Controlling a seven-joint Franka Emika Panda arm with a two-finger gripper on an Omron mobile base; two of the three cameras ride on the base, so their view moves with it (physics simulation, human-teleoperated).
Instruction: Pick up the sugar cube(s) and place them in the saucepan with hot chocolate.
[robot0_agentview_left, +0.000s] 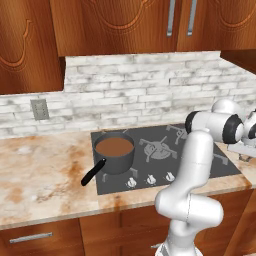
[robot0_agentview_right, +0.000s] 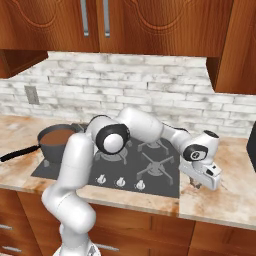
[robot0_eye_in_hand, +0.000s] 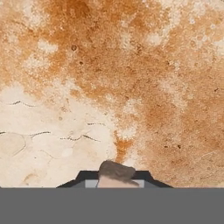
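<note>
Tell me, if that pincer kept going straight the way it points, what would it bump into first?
Most likely the marble counter: the pincer points down at it, right of the stove. A small brownish lump sits between its tips.

A rendered home kitchen is showing here: a gas hob (robot0_agentview_left: 165, 150) is sitting at the frame's middle in a marbled worktop (robot0_agentview_left: 40, 180), white brick tiling (robot0_agentview_left: 140, 90) is running behind, and wooden cabinets (robot0_agentview_left: 115, 25) are hanging across the top.
</note>
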